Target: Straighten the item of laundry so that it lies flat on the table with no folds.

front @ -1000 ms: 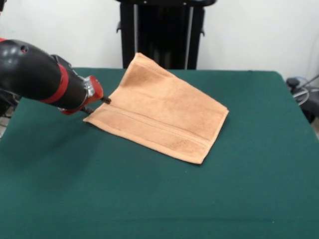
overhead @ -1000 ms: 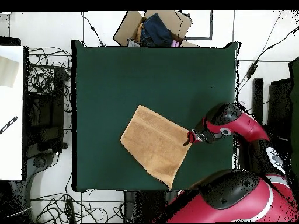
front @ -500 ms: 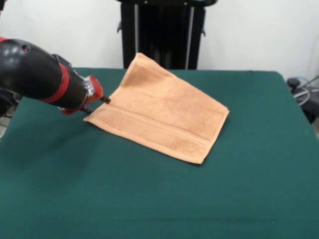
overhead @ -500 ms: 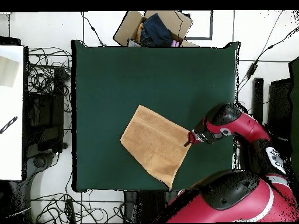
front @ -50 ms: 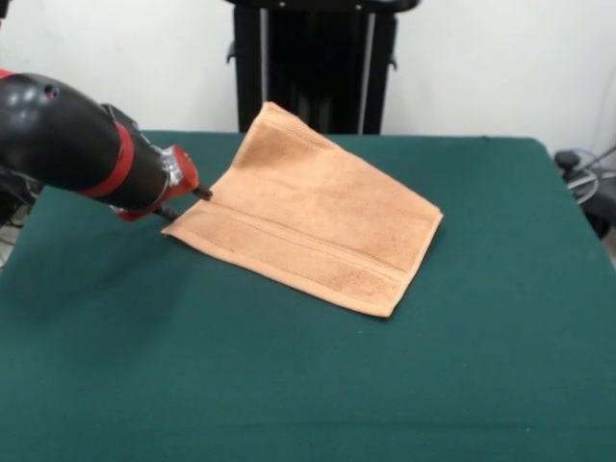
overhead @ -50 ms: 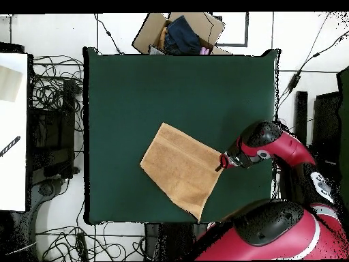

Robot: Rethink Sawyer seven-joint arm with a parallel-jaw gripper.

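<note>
The item of laundry (front @ -50 ms: 313, 217) is a light orange-tan towel lying as a four-sided sheet, turned diagonally on the dark green table (front @ -50 ms: 289, 385). A woven band runs along its near-left hem. Its far corner shows above the line of the table's far edge. In the overhead view the towel (overhead @ -50 ms: 180, 167) lies toward the table's lower edge, one corner close to that edge. My gripper (front @ -50 ms: 204, 193) sits low at the towel's left edge, just above its left corner, touching or nearly touching the cloth. From overhead, the gripper (overhead @ -50 ms: 219, 164) is at the towel's right corner.
My red and black arm (front @ -50 ms: 77, 144) reaches in low over the table's left side. A cardboard box with dark cloth (overhead @ -50 ms: 180, 33) stands off the table's top edge in the overhead view. Cables (overhead @ -50 ms: 54, 89) lie on the floor to the left.
</note>
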